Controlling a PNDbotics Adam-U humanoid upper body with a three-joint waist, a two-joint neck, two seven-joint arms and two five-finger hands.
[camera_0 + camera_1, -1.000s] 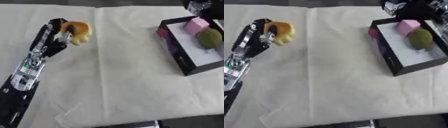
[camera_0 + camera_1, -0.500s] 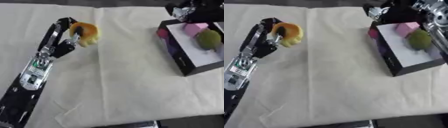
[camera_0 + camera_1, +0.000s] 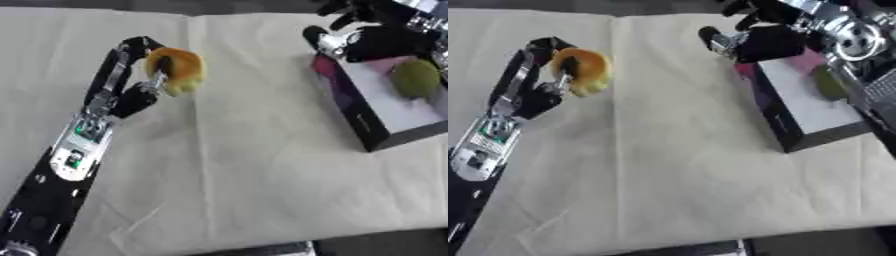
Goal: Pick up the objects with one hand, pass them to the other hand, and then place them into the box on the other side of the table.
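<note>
Handover about to start — bread bun aloft on the left

The left hand (image 3: 140, 75) has its fingers curled round a golden-brown bread bun, held above the cloth-covered surface (image 3: 245, 165). The right hand (image 3: 767, 37) hangs by the black box (image 3: 367, 117) with fingers apparently relaxed; a green fruit (image 3: 414, 78) already lies inside. Risk — the bread bun could drop free if released before the receiving fingers close.

Both eye views look steeply down from the head onto the cloth-covered surface (image 3: 236, 165). They share nearly everything. The right eye view sits slightly rightward, showing more beyond the right hand (image 3: 763, 40).
</note>
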